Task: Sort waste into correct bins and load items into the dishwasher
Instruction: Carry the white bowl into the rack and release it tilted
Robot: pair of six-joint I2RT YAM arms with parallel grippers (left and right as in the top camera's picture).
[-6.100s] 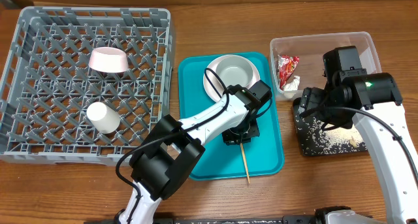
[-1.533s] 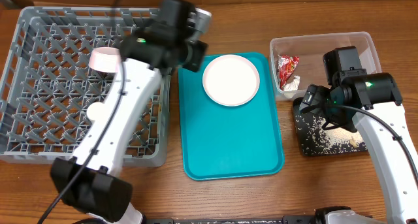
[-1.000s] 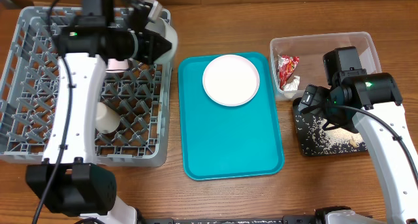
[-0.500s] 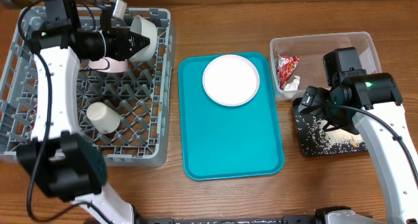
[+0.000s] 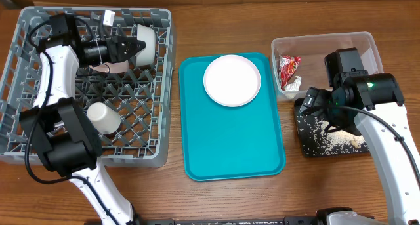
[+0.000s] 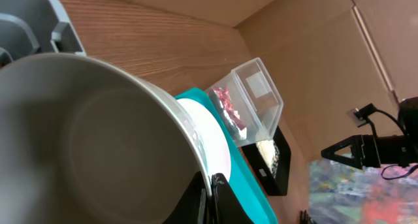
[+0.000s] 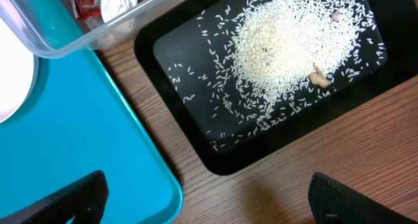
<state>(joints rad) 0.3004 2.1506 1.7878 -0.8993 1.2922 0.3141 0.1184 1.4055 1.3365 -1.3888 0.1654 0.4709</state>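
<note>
The left fingers (image 6: 221, 201) pinch the grey-green bowl (image 5: 146, 42) by its rim; it has left the teal tray (image 5: 233, 140) and hangs tilted over the dish rack (image 5: 85, 158) (beside the pink bowl (image 5: 113, 68)). The plate (image 5: 231, 80) waits on the tray. The right fingers (image 7: 65, 201) are spread and empty.

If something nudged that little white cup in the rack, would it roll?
Probably a little. The cup lies on its side and is round, so it could roll, likely curving as it tapers. The rack's lattice floor would probably catch it soon.
</note>
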